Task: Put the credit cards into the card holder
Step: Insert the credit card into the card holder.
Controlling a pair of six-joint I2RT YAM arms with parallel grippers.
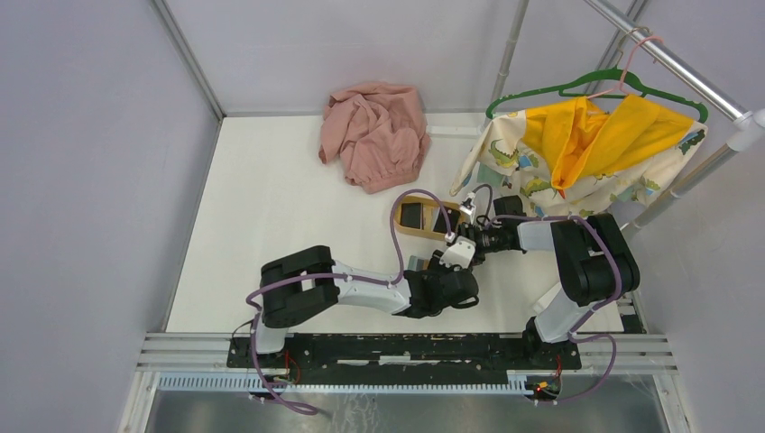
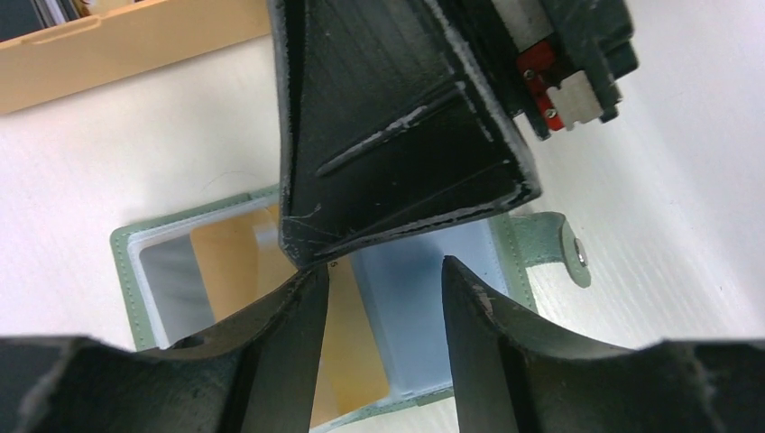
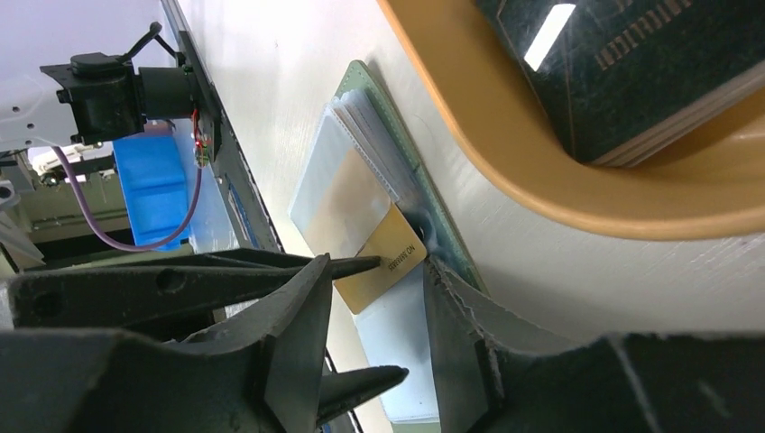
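Bearing card holder (image 2: 410,316): white table (image 1: 271,225), grey walls (image 1: 90,180).

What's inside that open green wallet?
A gold card, partly slid into a clear sleeve, with more clear sleeves stacked beside it. The left hand and right hand cover the rest of the wallet.

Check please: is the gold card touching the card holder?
Touching. The right wrist view shows the gold card partly slid under a clear sleeve of the card holder, with one end sticking out.
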